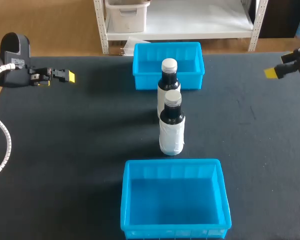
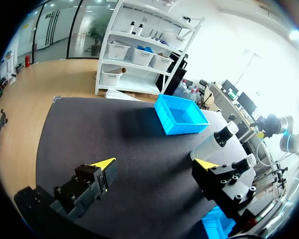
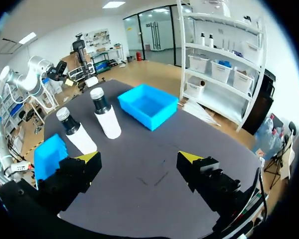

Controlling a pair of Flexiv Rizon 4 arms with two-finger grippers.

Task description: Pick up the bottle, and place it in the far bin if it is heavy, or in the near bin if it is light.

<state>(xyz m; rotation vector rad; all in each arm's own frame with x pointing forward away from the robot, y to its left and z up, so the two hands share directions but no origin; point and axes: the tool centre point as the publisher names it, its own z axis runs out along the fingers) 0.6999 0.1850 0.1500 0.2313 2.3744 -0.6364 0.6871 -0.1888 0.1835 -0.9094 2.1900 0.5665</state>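
Two dark bottles with white labels and white caps stand upright in the middle of the table. The far bottle [image 1: 168, 85] [image 2: 223, 137] [image 3: 105, 117] is just in front of the far blue bin [image 1: 139, 67] [image 2: 175, 125] [image 3: 158, 115]. The near bottle [image 1: 171, 125] [image 2: 243, 164] [image 3: 75, 133] stands a little behind the near blue bin [image 1: 172, 163] [image 2: 215, 225] [image 3: 46, 155]. My left gripper [image 1: 65, 76] [image 2: 156, 164] is open at the table's far left, empty. My right gripper [image 1: 276, 72] [image 3: 139, 157] is open at the far right, empty. Both are well away from the bottles.
Both bins hold nothing. Dark mat [image 1: 80, 150] stretches bare on either side of the bottles. The table's back edge runs just behind the far bin.
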